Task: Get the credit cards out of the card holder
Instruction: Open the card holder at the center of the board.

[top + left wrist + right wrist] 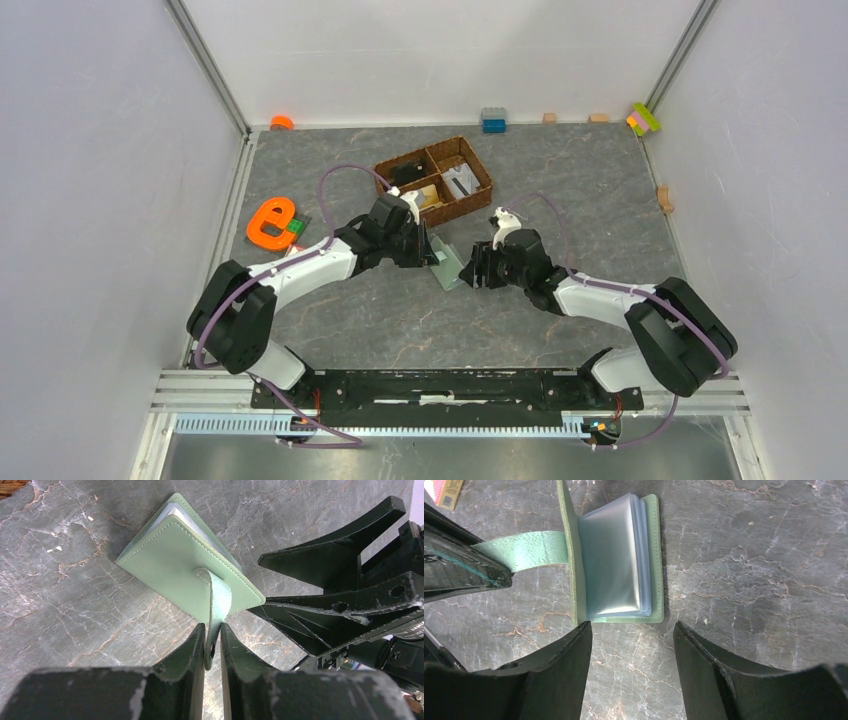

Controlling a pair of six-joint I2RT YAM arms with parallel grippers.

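Note:
The sage-green card holder lies on the grey marbled table between the two arms. Its top cover is lifted, showing pale blue clear sleeves. The credit cards are hidden. My left gripper is shut on the holder's strap, which runs taut to the raised cover. My right gripper is open at the holder's near edge, its left fingertip at the cover's corner, with nothing between the fingers. In the top view, the right gripper faces the left one across the holder.
A brown wicker divided basket stands just behind the grippers. An orange letter-e shape lies at the left. Small blocks line the back wall, with more at the right. A pink and tan flat thing shows at a corner.

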